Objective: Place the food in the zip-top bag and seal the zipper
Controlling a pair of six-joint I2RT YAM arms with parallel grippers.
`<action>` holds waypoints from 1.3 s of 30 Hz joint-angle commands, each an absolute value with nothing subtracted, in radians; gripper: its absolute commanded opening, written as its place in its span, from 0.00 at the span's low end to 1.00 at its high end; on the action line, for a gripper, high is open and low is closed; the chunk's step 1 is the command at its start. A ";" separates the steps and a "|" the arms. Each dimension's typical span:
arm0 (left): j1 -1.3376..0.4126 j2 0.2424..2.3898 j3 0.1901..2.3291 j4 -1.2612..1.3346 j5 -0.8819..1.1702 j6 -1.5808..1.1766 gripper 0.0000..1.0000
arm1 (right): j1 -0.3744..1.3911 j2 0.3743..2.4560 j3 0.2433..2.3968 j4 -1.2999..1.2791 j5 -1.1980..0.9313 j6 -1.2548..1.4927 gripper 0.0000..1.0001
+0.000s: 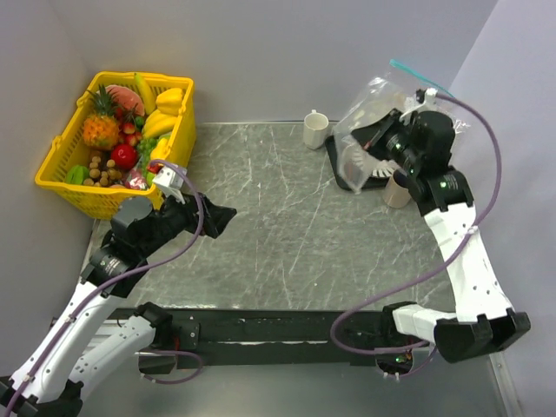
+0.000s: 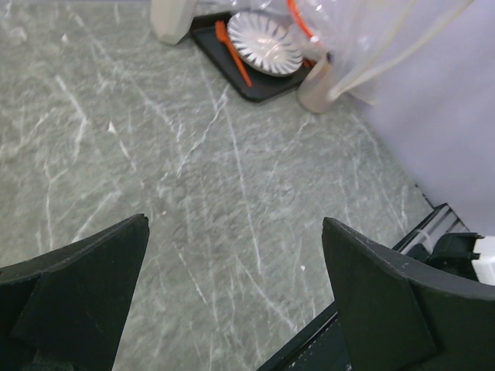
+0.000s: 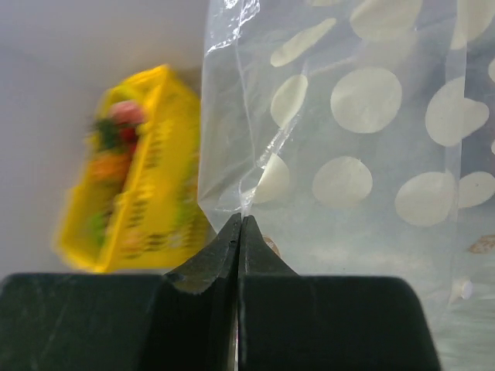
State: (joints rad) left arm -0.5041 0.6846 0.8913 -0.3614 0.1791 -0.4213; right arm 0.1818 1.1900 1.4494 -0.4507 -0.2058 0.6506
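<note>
We are noting the right gripper pressed together on a thin corner of the zip-top bag. It is holding the bag lifted at the far right of the table, above the black tray. The left gripper is hanging spread wide and empty over bare tabletop, near the yellow basket.

The food is sitting in that basket at the far left, well apart from the bag: pineapple, strawberries, apple.

We are judging the step in hand as carrying the bag toward the middle and getting its mouth open. We are advising a slow carry, since the pinch is catching only edge film and could slip. Laying the bag flat, mouth toward the left arm, should help.

We are making out the zipper in the top view. We are finding no brand, label or legible writing; the bag is showing only pale dots.
</note>
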 commanded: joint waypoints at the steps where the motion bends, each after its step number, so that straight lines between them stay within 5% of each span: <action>1: -0.502 0.673 0.874 -0.218 0.259 -0.405 0.99 | 0.262 1.143 1.365 -0.273 -0.397 0.911 0.00; 11: -0.532 0.770 0.761 0.155 0.310 -0.492 0.99 | 0.429 1.057 1.266 -0.279 -0.225 1.172 0.00; 23: -0.867 1.044 0.917 0.250 0.003 -0.327 0.98 | 0.437 1.074 1.302 -0.383 -0.143 1.227 0.00; 33: -0.974 1.244 1.072 0.221 -0.161 -0.184 0.82 | 0.439 1.028 1.279 -0.394 -0.144 1.238 0.00; 36: -0.977 1.281 1.098 0.216 -0.189 -0.183 0.60 | 0.439 1.012 1.264 -0.387 -0.144 1.236 0.00; 37: -0.976 1.296 1.107 0.201 -0.204 -0.184 0.32 | 0.437 1.006 1.255 -0.382 -0.143 1.229 0.00; 38: -0.976 1.302 1.127 0.187 -0.207 -0.192 0.14 | 0.439 1.002 1.247 -0.374 -0.143 1.221 0.00; 39: -0.976 1.307 1.140 0.172 -0.209 -0.201 0.01 | 0.437 0.996 1.238 -0.358 -0.150 1.180 0.19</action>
State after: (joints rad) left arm -0.9722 1.2922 1.0569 0.1799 -0.1467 -0.2081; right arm 0.4328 1.0397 1.2655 -0.4061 -0.1581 1.2316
